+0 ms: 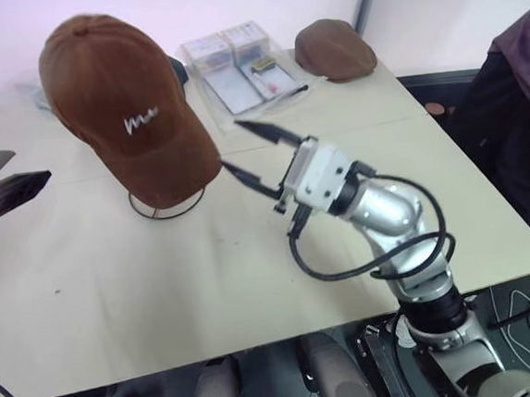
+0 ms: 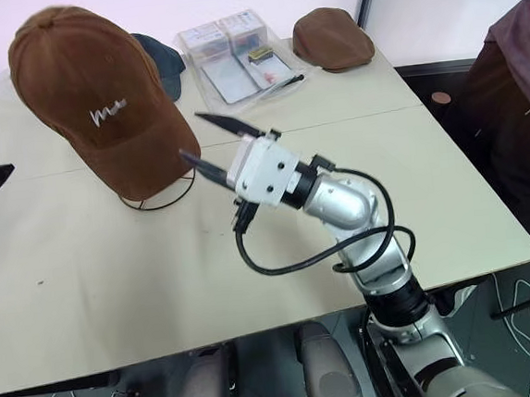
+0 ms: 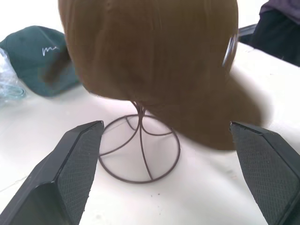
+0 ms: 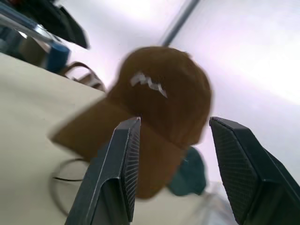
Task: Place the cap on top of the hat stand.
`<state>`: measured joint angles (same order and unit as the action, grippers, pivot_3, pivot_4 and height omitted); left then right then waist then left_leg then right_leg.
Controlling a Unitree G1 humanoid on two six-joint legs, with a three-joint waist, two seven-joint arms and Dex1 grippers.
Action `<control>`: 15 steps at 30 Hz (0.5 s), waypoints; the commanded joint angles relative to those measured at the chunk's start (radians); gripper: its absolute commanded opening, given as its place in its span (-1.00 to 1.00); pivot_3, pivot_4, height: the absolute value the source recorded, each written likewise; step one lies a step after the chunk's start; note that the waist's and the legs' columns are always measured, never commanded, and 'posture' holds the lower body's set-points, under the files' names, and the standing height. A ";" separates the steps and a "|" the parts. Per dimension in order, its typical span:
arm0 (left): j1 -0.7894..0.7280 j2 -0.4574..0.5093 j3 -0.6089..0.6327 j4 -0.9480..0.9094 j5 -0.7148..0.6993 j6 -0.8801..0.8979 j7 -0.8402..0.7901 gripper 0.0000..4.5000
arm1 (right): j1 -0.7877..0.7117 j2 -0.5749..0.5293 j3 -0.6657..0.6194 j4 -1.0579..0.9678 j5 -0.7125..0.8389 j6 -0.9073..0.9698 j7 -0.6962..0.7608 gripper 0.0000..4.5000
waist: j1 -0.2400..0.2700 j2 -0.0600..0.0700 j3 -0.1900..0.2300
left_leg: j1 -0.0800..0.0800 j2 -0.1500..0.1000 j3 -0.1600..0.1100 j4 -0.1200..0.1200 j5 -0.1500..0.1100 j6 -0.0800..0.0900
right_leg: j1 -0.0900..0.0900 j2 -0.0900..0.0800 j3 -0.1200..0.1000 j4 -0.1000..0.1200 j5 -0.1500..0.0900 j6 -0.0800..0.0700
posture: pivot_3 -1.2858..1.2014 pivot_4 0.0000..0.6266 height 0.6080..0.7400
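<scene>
Brown cap (image 1: 128,113): seated on top of the wire hat stand (image 3: 139,150), brim angled down, on the bench (image 1: 254,283). Right claw (image 1: 247,152): fingers apart, empty, just beside the brim. Left claw (image 3: 164,164): fingers spread wide, empty, facing the stand's base. Flat cap (image 1: 334,50): far edge of the bench.

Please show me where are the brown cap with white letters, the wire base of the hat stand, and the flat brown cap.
cap (image 1: 116,91), left eye view, on its front panel above the white script.
hat stand (image 3: 140,161), left wrist view, on its round wire base.
flat cap (image 1: 334,49), left eye view, on its crown.
</scene>
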<state>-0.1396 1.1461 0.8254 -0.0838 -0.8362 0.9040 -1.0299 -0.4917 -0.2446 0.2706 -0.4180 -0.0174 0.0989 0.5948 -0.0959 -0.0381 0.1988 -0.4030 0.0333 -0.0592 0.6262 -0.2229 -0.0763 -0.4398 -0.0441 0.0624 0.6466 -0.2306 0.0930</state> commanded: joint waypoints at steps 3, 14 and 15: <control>-0.030 0.038 0.028 0.044 0.013 -0.043 -0.036 1.00 | -0.018 -0.014 -0.019 0.007 0.002 -0.021 -0.012 0.05 | 0.002 0.000 0.000 | 0.000 0.000 0.000 0.001 0.000 0.000 | 0.000 0.000 0.000 0.000 -0.001 0.002 | 0.03 -0.52 1.00; 0.039 0.039 0.059 0.056 0.088 -0.080 -0.068 1.00 | -0.134 -0.216 -0.276 0.149 0.322 0.181 0.184 0.05 | 0.002 0.000 0.000 | -0.002 0.000 0.001 0.001 0.000 0.000 | 0.000 -0.001 0.000 -0.002 0.000 -0.001 | 0.03 -0.52 1.00; 0.048 0.035 0.061 0.053 0.095 -0.084 -0.069 1.00 | -0.153 -0.244 -0.293 0.175 0.344 0.202 0.212 0.05 | 0.001 0.001 0.001 | -0.002 0.000 0.001 0.000 0.000 0.000 | -0.001 -0.001 0.000 -0.002 0.000 0.000 | 0.03 -0.52 1.00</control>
<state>-0.0929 1.1697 0.8438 -0.0246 -0.7520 0.8392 -1.0905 -0.6152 -0.4645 0.0212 -0.2534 0.2776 0.2816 0.7697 -0.0954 -0.0371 0.1996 -0.4048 0.0332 -0.0587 0.6264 -0.2231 -0.0763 -0.4405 -0.0447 0.0622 0.6442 -0.2309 0.0936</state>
